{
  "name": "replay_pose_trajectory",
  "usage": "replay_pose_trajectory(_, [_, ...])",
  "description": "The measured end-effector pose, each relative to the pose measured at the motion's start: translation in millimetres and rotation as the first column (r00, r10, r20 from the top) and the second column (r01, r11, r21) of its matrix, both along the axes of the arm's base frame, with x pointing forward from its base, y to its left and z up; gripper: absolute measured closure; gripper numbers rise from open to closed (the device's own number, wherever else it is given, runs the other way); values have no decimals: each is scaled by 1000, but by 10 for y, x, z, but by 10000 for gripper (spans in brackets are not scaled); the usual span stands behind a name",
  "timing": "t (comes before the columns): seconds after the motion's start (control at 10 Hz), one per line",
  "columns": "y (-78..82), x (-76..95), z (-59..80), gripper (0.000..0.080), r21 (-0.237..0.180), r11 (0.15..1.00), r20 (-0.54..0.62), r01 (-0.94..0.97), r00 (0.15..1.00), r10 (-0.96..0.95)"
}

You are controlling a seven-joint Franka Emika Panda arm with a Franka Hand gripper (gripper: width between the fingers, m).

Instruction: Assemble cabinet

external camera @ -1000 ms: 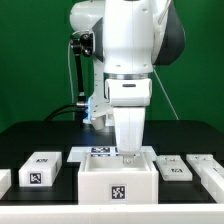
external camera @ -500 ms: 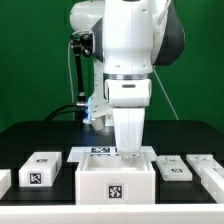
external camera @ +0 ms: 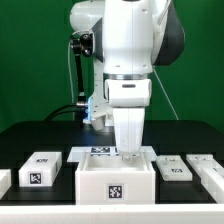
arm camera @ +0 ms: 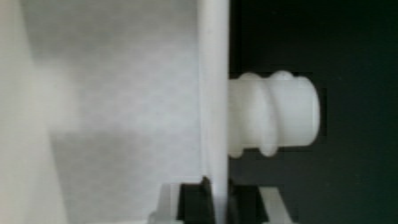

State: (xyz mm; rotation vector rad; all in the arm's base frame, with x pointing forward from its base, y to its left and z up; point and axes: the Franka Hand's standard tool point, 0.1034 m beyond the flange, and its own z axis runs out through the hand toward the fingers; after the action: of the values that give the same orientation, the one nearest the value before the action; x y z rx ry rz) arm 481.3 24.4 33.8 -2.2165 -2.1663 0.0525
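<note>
The cabinet (external camera: 118, 183) is a white open-topped box with a tag on its front face, standing at the table's front middle. My gripper (external camera: 128, 153) points straight down at the box's back wall. In the wrist view the gripper (arm camera: 224, 205) has its dark fingers (arm camera: 192, 203) pressed on both sides of the cabinet's thin white wall (arm camera: 217, 90). A white ribbed knob (arm camera: 281, 113) sticks out from one side of that wall. The fingertips are visible at the box's back wall in the exterior view.
White tagged parts lie on the black table: one at the exterior view's left (external camera: 40, 168), a sliver at the far left (external camera: 3, 180), two at the right (external camera: 172, 168) (external camera: 206, 166). The marker board (external camera: 100, 152) lies behind the cabinet. The arm's body towers over the middle.
</note>
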Motion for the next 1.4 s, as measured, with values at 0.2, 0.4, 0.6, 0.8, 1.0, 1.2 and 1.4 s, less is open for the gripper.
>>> replay_pose_trajectory(0.2, [45,176,5,773,4,1000,7,-5,1000,5])
replay_pose_trajectory(0.4, [198,291,17,773,13,1000,22,1,1000,-2])
replay_pose_trajectory(0.6, [471,360,32,773,32,999,33,-11,999,10])
replay_pose_trajectory(0.8, [738,430,30,773,50,998,21,-25,1000,24])
replay_pose_trajectory(1.0, [925,426,0,773,63,997,4,-43,999,43])
replay_pose_trajectory(1.2, [992,427,1,773,66,997,-5,-43,999,43])
replay_pose_trajectory(1.4, [991,426,0,773,65,997,-6,-31,999,31])
